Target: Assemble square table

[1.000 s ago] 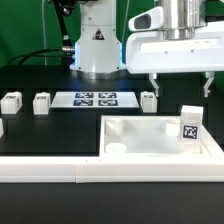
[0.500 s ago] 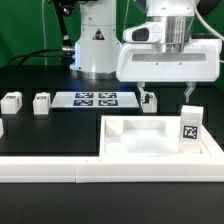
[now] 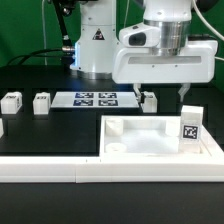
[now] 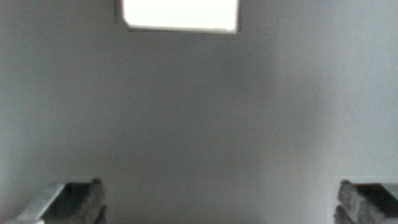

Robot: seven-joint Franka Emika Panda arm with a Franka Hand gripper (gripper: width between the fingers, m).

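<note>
Exterior view: nearest, the square tabletop [image 3: 150, 152] is lying on the black counter [image 3: 50, 135] toward the exterior view's right, a leg with a black-white tag [image 3: 189, 128] standing at its right side. Further back, a loose leg block [image 3: 149, 100] is sitting just beside the marker board [image 3: 93, 99]. The tool [image 3: 161, 92], fingers spread wide and pinching nothing, is shifting leftward and lowering around that block compared with a second ago, so a leg pick is probably coming.

The white square tabletop [image 3: 150, 152] lies flat, hollow side up, below and camera-side of the gripper [image 3: 163, 92]. A tagged leg stands upright at one corner. The nearest leg block [image 3: 148, 100] sits just beside one finger. The second leg block [image 3: 41, 102] and third leg block [image 3: 12, 101] lie well apart from the gripper, toward the exterior view's left.
</note>
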